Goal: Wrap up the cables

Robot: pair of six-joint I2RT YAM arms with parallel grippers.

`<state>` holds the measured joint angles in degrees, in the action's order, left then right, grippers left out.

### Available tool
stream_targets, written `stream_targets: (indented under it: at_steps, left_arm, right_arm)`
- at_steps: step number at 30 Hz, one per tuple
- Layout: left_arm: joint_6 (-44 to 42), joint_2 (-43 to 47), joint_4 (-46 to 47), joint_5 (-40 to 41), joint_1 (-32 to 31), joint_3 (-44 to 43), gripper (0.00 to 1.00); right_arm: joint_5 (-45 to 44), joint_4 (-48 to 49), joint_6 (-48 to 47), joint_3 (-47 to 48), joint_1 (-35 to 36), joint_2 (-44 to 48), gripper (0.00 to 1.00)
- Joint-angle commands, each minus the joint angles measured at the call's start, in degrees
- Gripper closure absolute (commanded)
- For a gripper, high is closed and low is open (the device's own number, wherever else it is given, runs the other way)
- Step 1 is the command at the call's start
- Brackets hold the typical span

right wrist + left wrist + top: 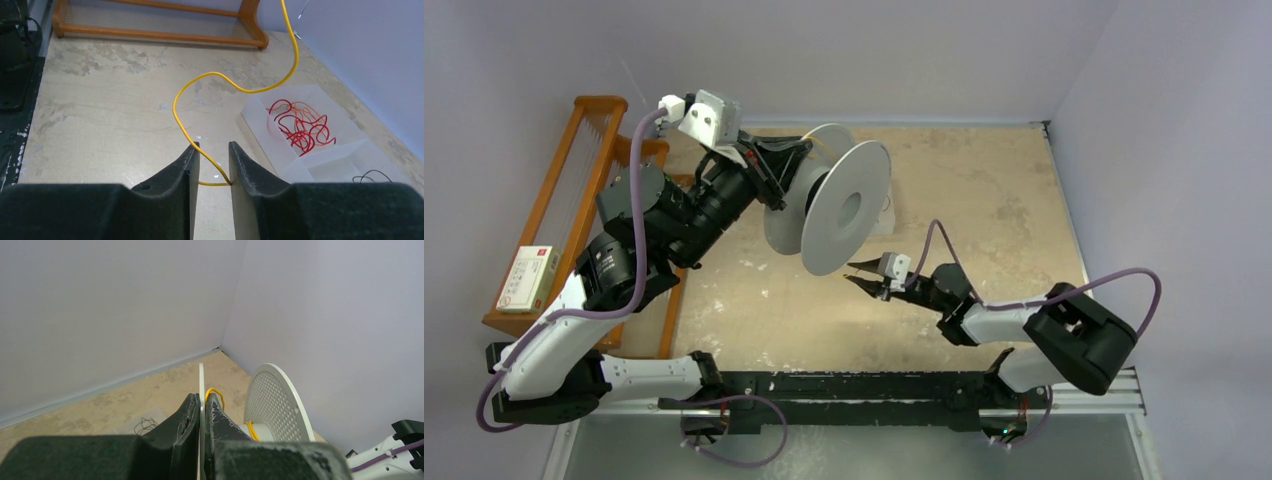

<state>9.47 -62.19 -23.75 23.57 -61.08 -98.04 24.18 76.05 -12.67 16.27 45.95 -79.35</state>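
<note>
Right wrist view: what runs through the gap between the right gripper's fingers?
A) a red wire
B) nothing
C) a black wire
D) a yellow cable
D: the yellow cable curves down over the table and crosses the gap between the fingers of the right gripper, which stand apart, while the red wires lie in the clear tray off to the side.

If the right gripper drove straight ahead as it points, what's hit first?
The thin curly yellow wire, looped between the open fingers of the right gripper; beyond it probably the wooden rack, depth unclear.
</note>
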Motion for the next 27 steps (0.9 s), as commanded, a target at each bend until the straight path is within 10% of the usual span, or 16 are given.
stream_targets:
  at_steps: [1,9,27]
  left_arm:
    - [1.6,1.4,5.2,-1.1,0.3,-3.2,1.00]
    - [1.4,1.6,5.0,-0.5,0.2,-3.2,1.00]
    - [-4.6,-1.8,17.7,15.4,0.2,7.7,1.00]
  right_arm:
    - [1.6,2.8,0.0,2.8,-0.3,-1.0,0.73]
    - [2.6,3.2,0.7,3.3,-0.3,-2.3,1.00]
    - [-4.1,7.2,8.6,-1.7,13.4,-2.2,1.00]
